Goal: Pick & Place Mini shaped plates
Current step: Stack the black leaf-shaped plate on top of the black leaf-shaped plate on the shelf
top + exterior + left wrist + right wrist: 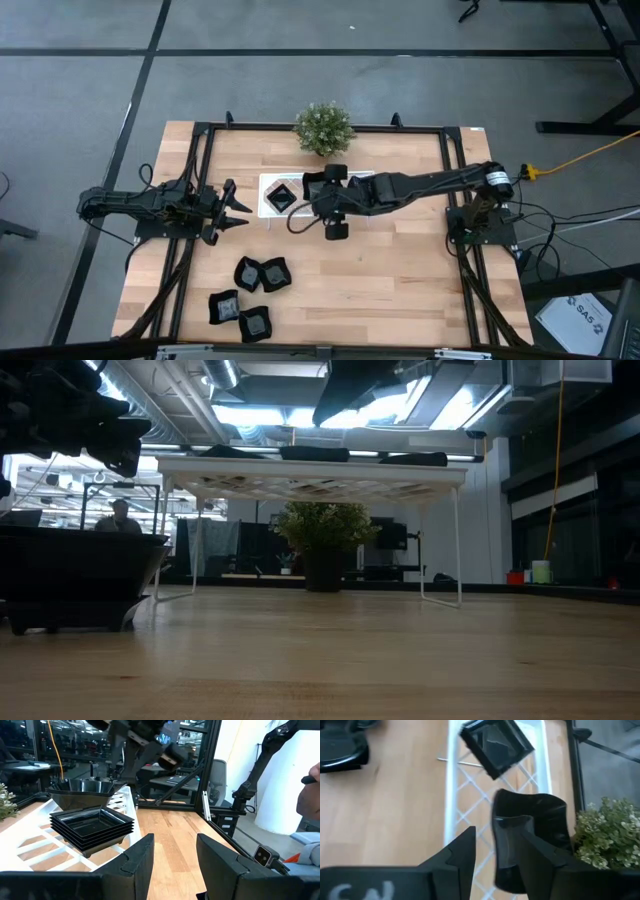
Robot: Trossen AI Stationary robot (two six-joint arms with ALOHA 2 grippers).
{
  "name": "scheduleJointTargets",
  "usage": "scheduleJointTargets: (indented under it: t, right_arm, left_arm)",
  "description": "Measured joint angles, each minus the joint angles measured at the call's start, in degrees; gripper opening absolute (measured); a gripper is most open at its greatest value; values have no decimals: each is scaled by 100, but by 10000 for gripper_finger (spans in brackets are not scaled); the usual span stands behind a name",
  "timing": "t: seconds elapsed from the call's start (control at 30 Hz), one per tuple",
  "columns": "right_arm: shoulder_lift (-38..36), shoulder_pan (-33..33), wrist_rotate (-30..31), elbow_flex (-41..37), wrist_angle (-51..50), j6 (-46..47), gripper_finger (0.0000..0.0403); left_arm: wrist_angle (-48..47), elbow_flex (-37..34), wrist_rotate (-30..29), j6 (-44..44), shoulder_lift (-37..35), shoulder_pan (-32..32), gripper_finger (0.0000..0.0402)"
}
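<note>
A white lattice tray [266, 183] stands on thin legs at the table's middle, below the plant. A stack of square black mini plates [495, 742] rests on its left end. Beside the stack a rounded black mini plate [532, 820] sits on the lattice by its base. My right gripper [495, 860] hovers over this plate, slanting down, fingers apart. In the left wrist view the plate [82, 787] sits below that gripper with a gap between. Several more mini plates [262, 273] lie on the table's near left. My left gripper [175, 865] waits open at the left, pointing level.
A small green potted plant [323, 127] stands just behind the tray at the far edge. A black metal frame [205, 160] runs along the table's sides. Bare wood [400, 280] lies at the near right. A person sits in the room beyond [120, 515].
</note>
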Motion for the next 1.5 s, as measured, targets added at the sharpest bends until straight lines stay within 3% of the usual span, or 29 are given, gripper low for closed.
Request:
scheduleJointTargets:
  t: [0.37, 0.57, 0.83, 0.93, 1.03, 1.3, 1.5]
  right_arm:
    - [0, 474, -10, 51, -518, 401, 120]
    - [-42, 801, -296, 49, -1607, 1642, 121]
    - [-594, 1853, 645, -786, -1227, 2442, 124]
    - [-1240, 2265, 987, -1583, -466, 2709, 124]
    - [-2003, 2486, 875, -2607, 806, 2602, 124]
    - [-3697, 2390, -536, -5338, 4300, 1783, 124]
    - [-4744, 2202, -1043, -6908, 6230, 1381, 124]
  left_arm:
    - [-1, 0, 2, -2, 0, 0, 143]
    - [0, -2, 0, -1, 0, 1, 143]
    - [-2, 0, 2, 0, -2, 0, 143]
    - [-2, -2, 0, 0, -2, 2, 143]
    - [-1, -2, 2, 0, 0, 1, 143]
    - [-1, -1, 1, -1, 0, 0, 143]
    - [0, 0, 0, -2, 0, 2, 143]
